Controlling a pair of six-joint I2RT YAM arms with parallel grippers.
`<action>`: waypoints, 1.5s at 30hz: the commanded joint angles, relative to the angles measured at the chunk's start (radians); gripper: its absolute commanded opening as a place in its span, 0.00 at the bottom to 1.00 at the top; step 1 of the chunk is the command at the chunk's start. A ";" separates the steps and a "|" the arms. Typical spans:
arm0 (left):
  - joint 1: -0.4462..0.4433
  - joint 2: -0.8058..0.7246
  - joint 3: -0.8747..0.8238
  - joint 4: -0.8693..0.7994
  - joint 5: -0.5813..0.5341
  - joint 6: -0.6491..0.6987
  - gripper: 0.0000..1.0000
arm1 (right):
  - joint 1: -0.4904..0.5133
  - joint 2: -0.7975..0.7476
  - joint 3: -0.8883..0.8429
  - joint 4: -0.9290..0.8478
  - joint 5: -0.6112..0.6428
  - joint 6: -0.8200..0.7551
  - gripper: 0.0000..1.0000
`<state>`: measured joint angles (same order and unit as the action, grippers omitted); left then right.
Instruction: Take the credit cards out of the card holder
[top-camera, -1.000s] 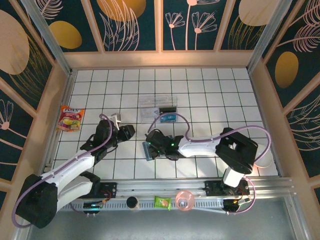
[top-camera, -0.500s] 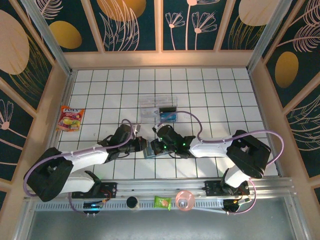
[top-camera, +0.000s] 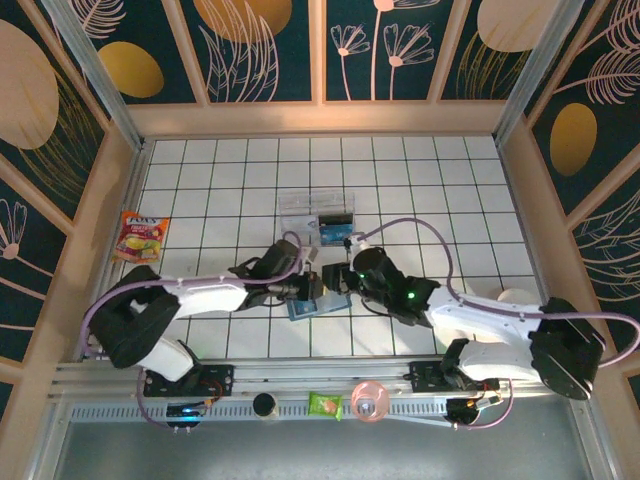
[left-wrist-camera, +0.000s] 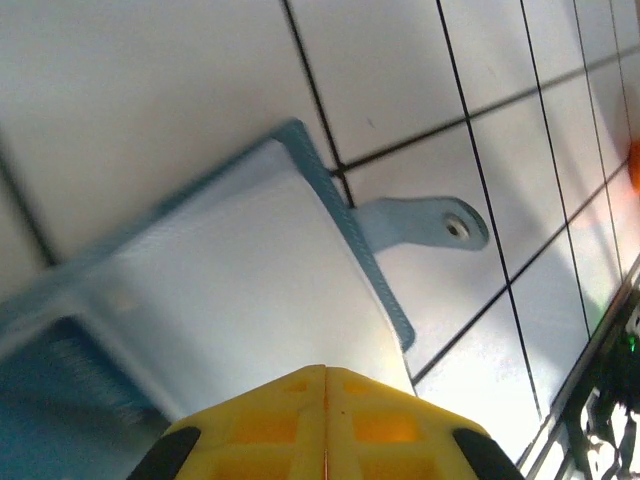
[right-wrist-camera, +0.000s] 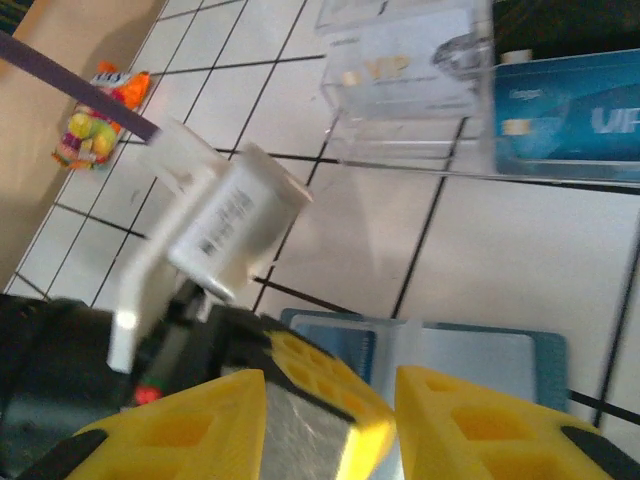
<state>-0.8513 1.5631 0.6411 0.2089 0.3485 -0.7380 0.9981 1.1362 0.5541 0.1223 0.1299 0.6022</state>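
Card holder (right-wrist-camera: 480, 365) lies open, half hidden under the left hand (left-wrist-camera: 325, 385).

Card holder (left-wrist-camera: 230, 300), at the left claw (left-wrist-camera: 325, 378): soft matt material, teal edging, smoother pale inner face. Strap tab (left-wrist-camera: 420, 222): small shiny metal snap. Table (left-wrist-camera: 150, 90) beneath: glossy white tiles. Tray (right-wrist-camera: 400, 80), beyond the right claw (right-wrist-camera: 330, 378): clear glossy plastic. Credit card (right-wrist-camera: 570, 110), likewise beyond: glossy blue. Fingers (left-wrist-camera: 270, 430): yellow plastic, grid-textured.
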 joint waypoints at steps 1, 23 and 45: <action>-0.057 0.102 0.082 -0.023 0.073 0.034 0.08 | -0.016 -0.066 -0.038 -0.089 0.073 0.046 0.35; 0.083 -0.316 -0.197 -0.058 -0.186 -0.062 0.20 | -0.162 0.129 0.063 0.009 -0.464 -0.015 0.32; 0.090 -0.201 -0.201 -0.025 -0.248 0.049 0.32 | -0.171 0.505 0.254 -0.136 -0.593 -0.019 0.27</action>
<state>-0.7681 1.3552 0.4095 0.2050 0.1360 -0.7254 0.8196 1.6249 0.7742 0.0189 -0.4881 0.6014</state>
